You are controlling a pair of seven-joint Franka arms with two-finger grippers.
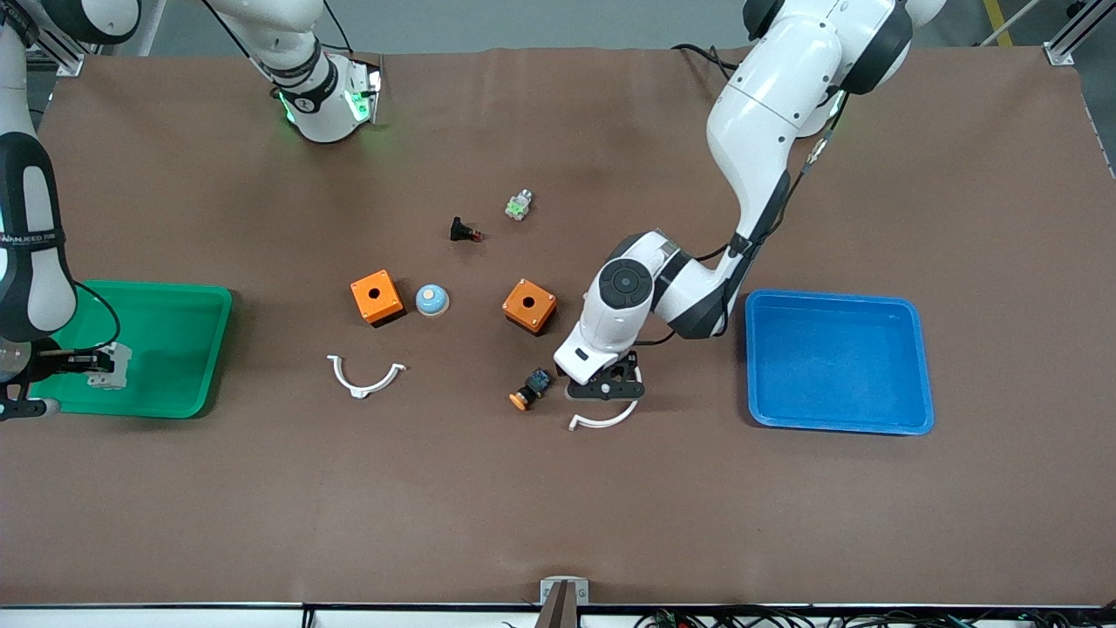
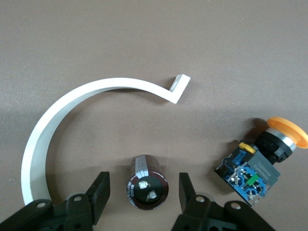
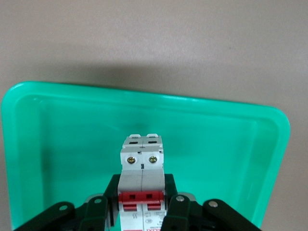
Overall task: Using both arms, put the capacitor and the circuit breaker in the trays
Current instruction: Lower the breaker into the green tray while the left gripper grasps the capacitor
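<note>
Nearest the front camera lies a white curved clip [image 1: 603, 417], and my left gripper [image 1: 603, 385] is low over the table at that clip's upper end. Just beside it, toward the right arm's end, sits a blue-black switch with an orange cap [image 1: 530, 389]. Farther from the camera stand two orange boxes [image 1: 529, 305] with a small blue dome [image 1: 432, 300] between them, a second white clip [image 1: 365, 376] nearer, and a black push-button part [image 1: 463, 230] and a small pale green-marked part [image 1: 519, 206] farther still. A blue tray [image 1: 837, 361] sits at the left arm's end, a green tray [image 1: 179, 351] at the right arm's end. My right gripper [image 1: 87, 365] hangs over the green tray with the circuit breaker [image 1: 112, 366] pinched in it.

From my left wrist, the capacitor [image 2: 146, 188] lies on the brown table between my spread fingers [image 2: 98, 195], with a gap on each side. It sits inside the arc of the white clip [image 2: 72, 103], and the orange-capped switch [image 2: 262, 161] is close by.

From my right wrist, my fingers [image 3: 175, 204] clamp the white circuit breaker [image 3: 142, 185] at its red levers, upright over the green tray's floor [image 3: 72, 144].
</note>
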